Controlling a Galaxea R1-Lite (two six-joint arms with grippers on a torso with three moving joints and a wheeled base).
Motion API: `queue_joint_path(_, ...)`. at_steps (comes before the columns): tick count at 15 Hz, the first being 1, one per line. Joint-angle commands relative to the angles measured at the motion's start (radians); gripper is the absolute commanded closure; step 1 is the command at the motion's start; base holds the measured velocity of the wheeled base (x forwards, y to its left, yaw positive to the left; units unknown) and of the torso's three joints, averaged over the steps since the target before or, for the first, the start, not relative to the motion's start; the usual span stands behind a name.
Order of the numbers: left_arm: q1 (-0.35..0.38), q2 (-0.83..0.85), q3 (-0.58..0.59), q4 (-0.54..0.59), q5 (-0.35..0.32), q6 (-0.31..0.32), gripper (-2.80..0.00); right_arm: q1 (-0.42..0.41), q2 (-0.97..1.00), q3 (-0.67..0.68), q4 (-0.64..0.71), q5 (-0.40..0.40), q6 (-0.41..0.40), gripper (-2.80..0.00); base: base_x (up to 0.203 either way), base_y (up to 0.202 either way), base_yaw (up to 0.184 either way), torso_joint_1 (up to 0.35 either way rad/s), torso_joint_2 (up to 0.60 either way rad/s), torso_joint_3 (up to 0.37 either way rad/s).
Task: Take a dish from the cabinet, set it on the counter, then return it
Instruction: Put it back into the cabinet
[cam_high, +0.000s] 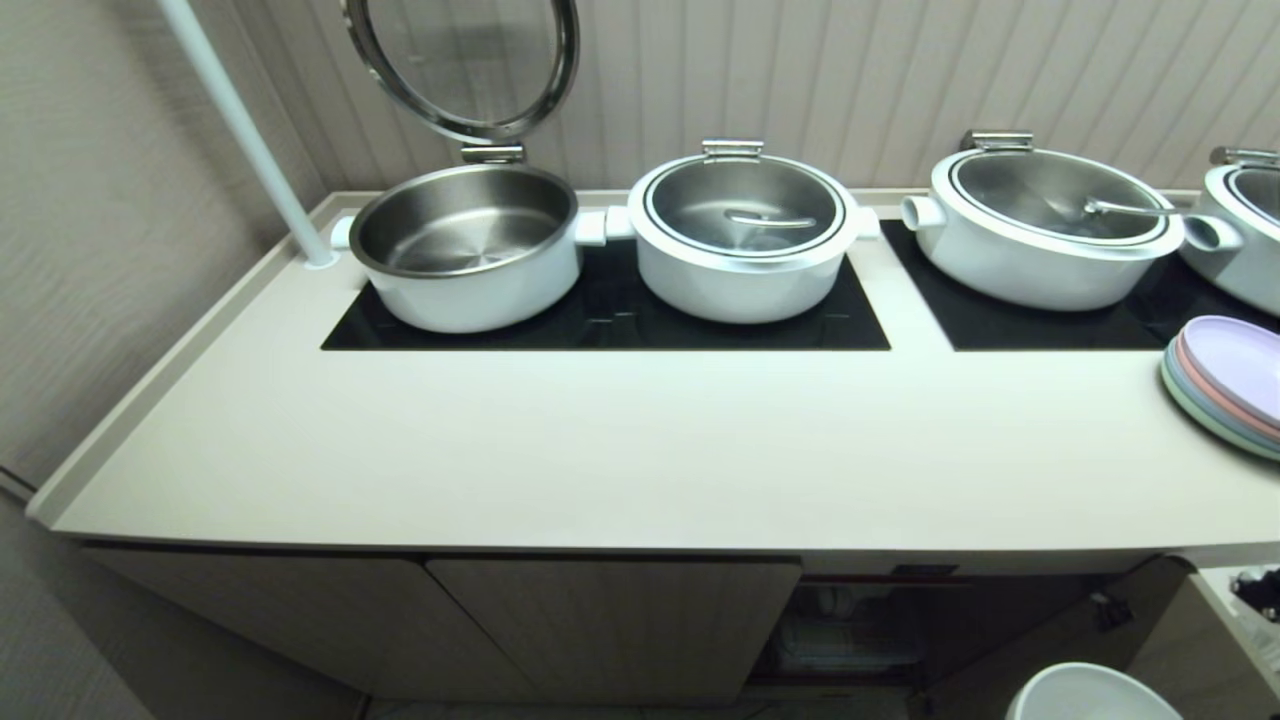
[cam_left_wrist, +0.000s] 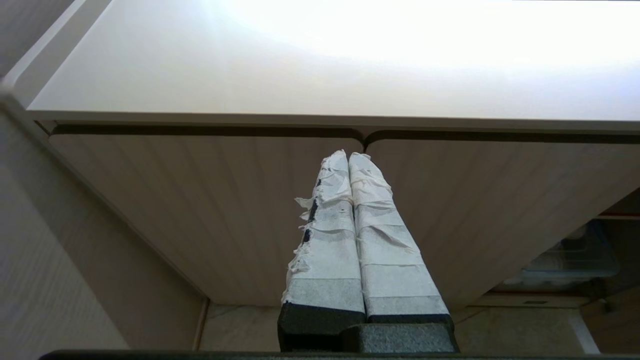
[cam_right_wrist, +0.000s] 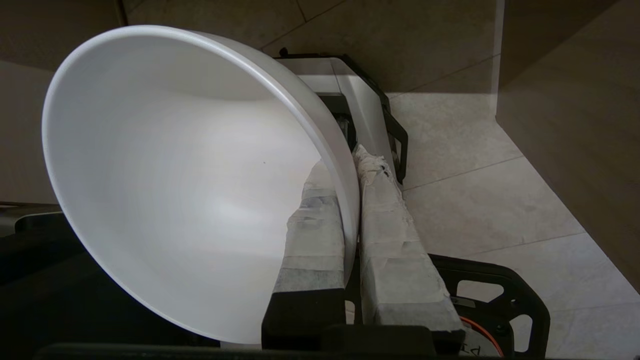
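Note:
The dish (cam_right_wrist: 175, 175), a plain white bowl, hangs tilted on its side over the floor with my right gripper (cam_right_wrist: 346, 162) shut on its rim, one taped finger inside and one outside. In the head view only the dish's rim (cam_high: 1090, 695) shows, at the lower right edge, below and in front of the counter (cam_high: 640, 450). The cabinet (cam_high: 610, 620) under the counter has two ribbed doors closed, and an open compartment (cam_high: 850, 630) to their right. My left gripper (cam_left_wrist: 348, 156) is shut and empty, parked low in front of the closed doors.
Several large white pots (cam_high: 745, 235) stand on black cooktop panels (cam_high: 610, 310); the leftmost pot (cam_high: 465, 245) has its lid raised. Pastel plates (cam_high: 1225, 385) are stacked at the counter's right edge. A white pole (cam_high: 240, 130) rises at the back left. A clear container (cam_left_wrist: 570, 260) sits in the open compartment.

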Motion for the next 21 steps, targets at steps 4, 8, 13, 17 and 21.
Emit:
queue_joint_path(4,0.000,0.000,0.000,0.000,-0.001,0.001,0.00,-0.001,0.007,-0.007,0.001,0.002,0.002,0.00,0.000,0.000,0.000,0.000,0.00,0.000)
queue_joint_path(8,0.000,0.000,0.000,0.000,-0.001,0.001,0.00,-0.001,0.007,-0.028,0.006,0.002,0.002,0.00,0.000,0.000,0.000,0.000,0.00,0.000)
queue_joint_path(13,0.000,0.000,0.000,0.000,-0.001,0.001,0.00,0.001,0.006,-0.059,0.011,0.001,-0.001,0.00,0.000,0.000,0.000,0.000,0.00,0.000)
queue_joint_path(17,0.000,0.000,0.000,0.000,-0.001,0.001,0.00,0.002,0.006,-0.072,0.017,0.001,0.001,0.00,0.000,0.000,0.000,0.000,0.00,0.000)
queue_joint_path(21,0.000,0.000,0.000,0.000,-0.001,0.001,0.00,0.004,-0.002,-0.066,0.020,0.001,0.001,0.00,0.000,0.000,0.000,0.000,0.00,0.000)
